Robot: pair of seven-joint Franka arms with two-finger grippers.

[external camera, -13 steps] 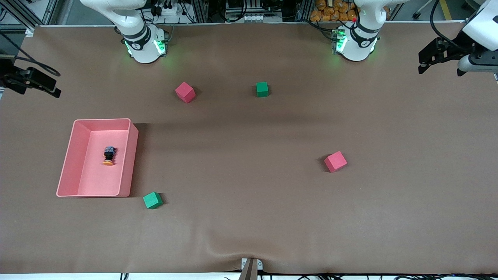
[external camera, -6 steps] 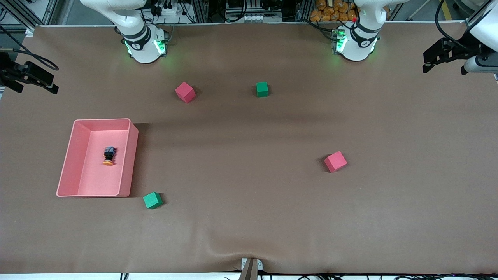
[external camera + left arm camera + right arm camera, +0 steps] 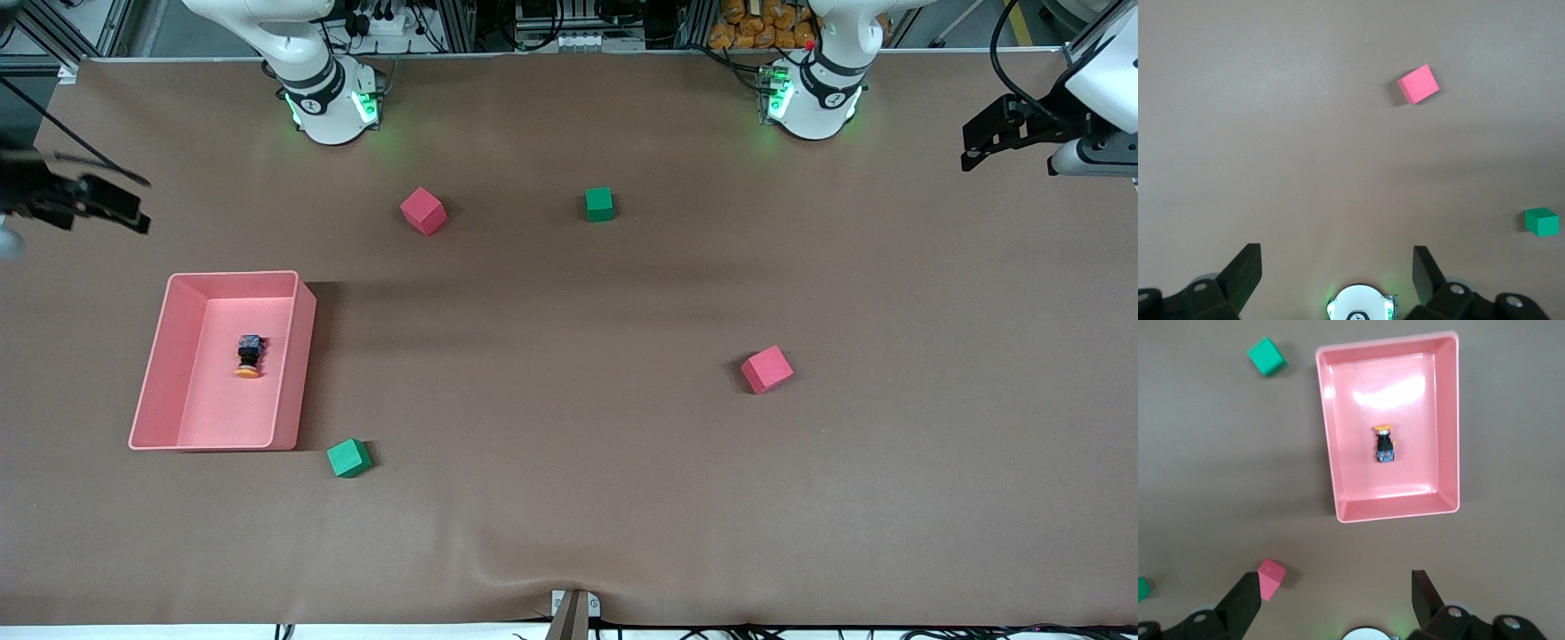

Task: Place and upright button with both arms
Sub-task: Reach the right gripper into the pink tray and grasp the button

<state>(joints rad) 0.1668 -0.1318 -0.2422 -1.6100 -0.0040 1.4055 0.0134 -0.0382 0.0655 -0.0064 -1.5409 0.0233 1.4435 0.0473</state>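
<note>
Brown matting covered the desk (image 3: 569,516) wall to wall in the front view. One button (image 3: 248,356) lay on its side in the single pink tray (image 3: 304,356) at middle left of the frame, orange cap toward the lower edge. One right gripper (image 3: 98,203) hung at the upper left edge, over the desk above the tray; the right wrist view showed its fingers (image 3: 1245,603) spread apart and empty. One left gripper (image 3: 1000,133) hung at the upper right edge; the left wrist view showed its fingers (image 3: 1245,270) likewise parted, holding nothing. Two red cubes stood out: one (image 3: 422,211) at upper centre, one (image 3: 766,369) at right of centre. Two green cubes: one (image 3: 599,204) at upper centre, one (image 3: 348,458) just below the tray's corner. Judged risks: the small, rounded button might roll or slip from a pinch, the tray wall might block a low approach, and a poor handover between arms might drop it.
</note>
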